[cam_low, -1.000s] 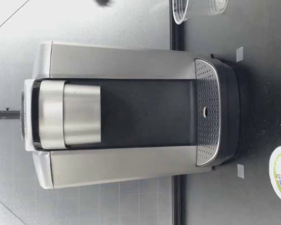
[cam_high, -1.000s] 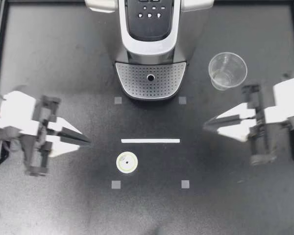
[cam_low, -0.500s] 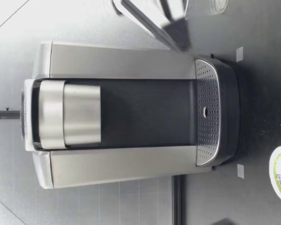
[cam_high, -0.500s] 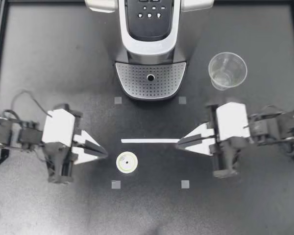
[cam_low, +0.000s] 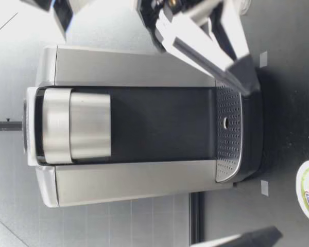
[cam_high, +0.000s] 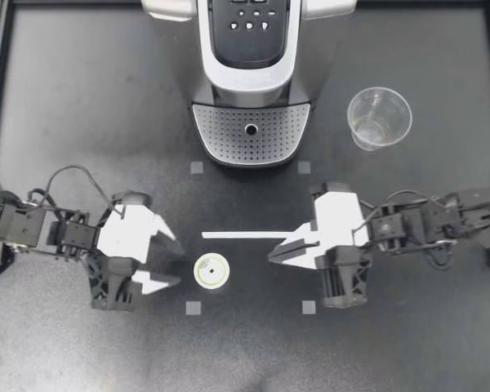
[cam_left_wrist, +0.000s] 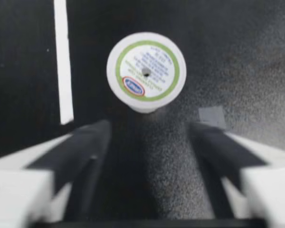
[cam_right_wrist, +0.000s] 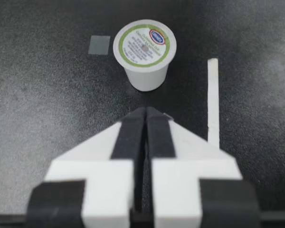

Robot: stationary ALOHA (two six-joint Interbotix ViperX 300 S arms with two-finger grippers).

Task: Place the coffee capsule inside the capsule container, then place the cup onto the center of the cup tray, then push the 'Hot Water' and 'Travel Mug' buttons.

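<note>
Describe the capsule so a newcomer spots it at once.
From the coffee machine, come forward past the white tape line. The capsule stands just past its left end, ahead of my left gripper. It is a small white pod with a green-ringed lid, unlike the clear cup.

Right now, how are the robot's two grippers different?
The left gripper has its fingers spread open; the right gripper has them pressed together. The left gripper is closer to the coffee pod; the right gripper is farther off. Both point at the pod, and neither touches it.
</note>
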